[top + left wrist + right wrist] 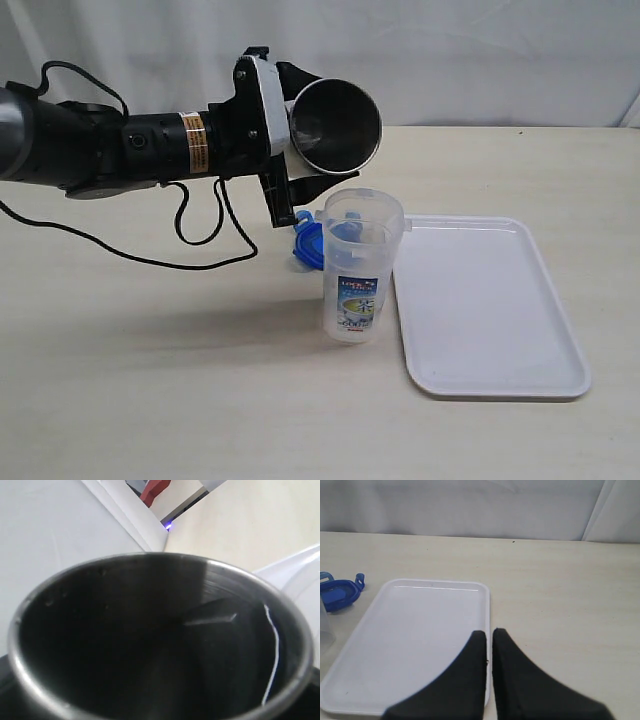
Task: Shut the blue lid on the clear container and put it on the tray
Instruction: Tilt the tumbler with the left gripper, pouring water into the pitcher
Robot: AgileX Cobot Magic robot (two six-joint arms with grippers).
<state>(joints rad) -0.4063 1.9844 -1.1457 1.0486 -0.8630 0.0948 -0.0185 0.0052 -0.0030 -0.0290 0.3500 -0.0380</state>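
The grey steel cup (335, 125), clamped in the left gripper (312, 130), hangs tilted just above the open mouth of the tall clear plastic container (358, 270) and crowds a straight drop there. The round blue plastic lid (308, 247) lies close beside the container, beneath that gripper, with a looping black cable (200, 235) to its left. The flat white rectangular tray (490, 300) lies open from above and from the right. The right gripper (489, 636), jaws together, is held short of it.
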